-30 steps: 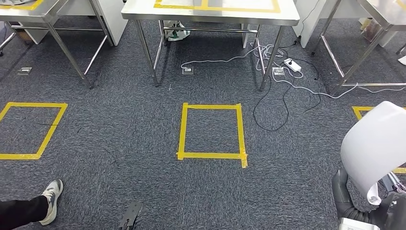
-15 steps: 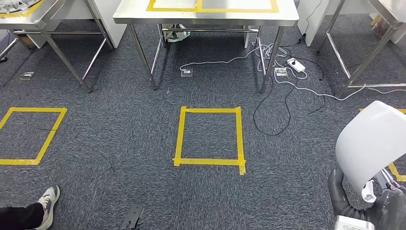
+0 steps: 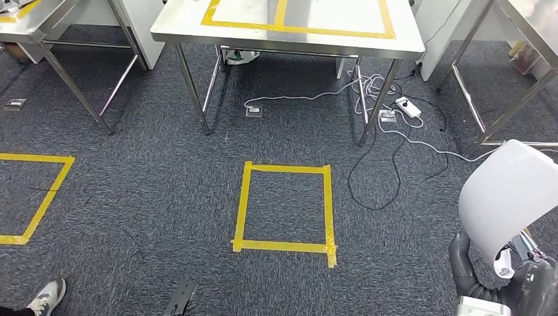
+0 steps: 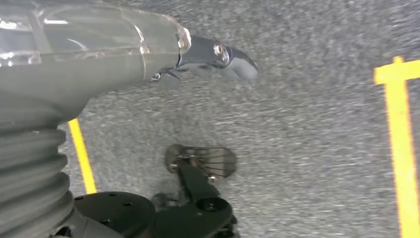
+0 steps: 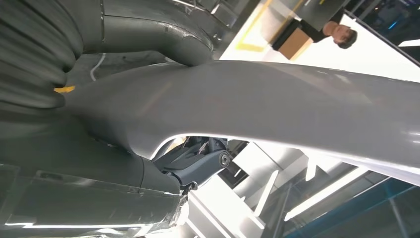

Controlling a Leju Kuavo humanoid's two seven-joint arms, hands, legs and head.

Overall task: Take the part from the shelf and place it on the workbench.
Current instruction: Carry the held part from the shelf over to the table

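The part [image 3: 510, 197], a pale grey curved panel with a smooth, slightly glossy skin, is standing up from the right hand [image 3: 483, 276] at the lower right of the head view, and its long axis is rising up and away from the fingers [image 3: 462, 260]. These fingers are gripping its lower end. The steel surface [image 3: 289, 33] with yellow tape is lying ahead and to the left, well apart, across the carpet. The right hand is the nearer one. The left hand [image 4: 99, 54] is hanging over the floor; I cannot tell if its fingers are open.
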